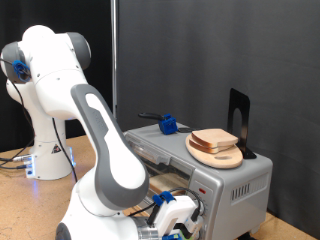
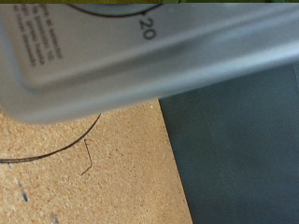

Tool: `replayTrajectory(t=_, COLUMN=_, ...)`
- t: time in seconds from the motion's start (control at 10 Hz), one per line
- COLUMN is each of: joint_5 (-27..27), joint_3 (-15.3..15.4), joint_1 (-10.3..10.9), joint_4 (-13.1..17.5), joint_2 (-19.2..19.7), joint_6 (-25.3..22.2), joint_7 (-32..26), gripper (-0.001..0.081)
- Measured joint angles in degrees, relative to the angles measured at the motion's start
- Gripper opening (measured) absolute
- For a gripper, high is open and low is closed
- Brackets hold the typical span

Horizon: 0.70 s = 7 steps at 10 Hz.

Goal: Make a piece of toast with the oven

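The jaws (image 1: 178, 222) sat low at the exterior view's bottom edge, right in front of the oven (image 1: 215, 175). Couldn't tell if they were wide or narrow, and nothing showed between them. The toast (image 1: 214, 139) lay around 1 o'clock from them, up on a plate (image 1: 216, 157) on the oven's roof. Wrist view only caught grey metal close up, a printed "20", some unreadable small print, and the worktop (image 2: 103, 177) below.

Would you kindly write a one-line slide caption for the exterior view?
Panda arm reaches down before the oven, its gripper low by the front; two slices of toast rest on a wooden plate on top.
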Motion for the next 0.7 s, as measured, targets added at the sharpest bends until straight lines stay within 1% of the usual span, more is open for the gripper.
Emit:
replayTrajectory(t=0.3, joint_5=-2.30, joint_3=-0.23, joint_1=0.01, joint_4=0.57, joint_2=0.05, joint_6=-2.27, joint_7=2.81, gripper=0.0000)
replayTrajectory(t=0.4, joint_5=-3.80, joint_3=-0.46, joint_1=0.04, joint_4=1.17, joint_2=0.19, joint_6=-3.78, joint_7=5.11, gripper=0.0000)
replayTrajectory(t=0.5, joint_5=-2.85, joint_3=-0.25, joint_1=-0.09, joint_4=1.16, joint_2=0.33, joint_6=-3.42, joint_7=3.36, gripper=0.0000)
replayTrajectory(t=0.7, joint_5=6.77, joint_3=1.99, joint_1=-2.82, joint_4=-3.33, joint_2=0.53, joint_6=-1.60, joint_7=-13.67, gripper=0.0000)
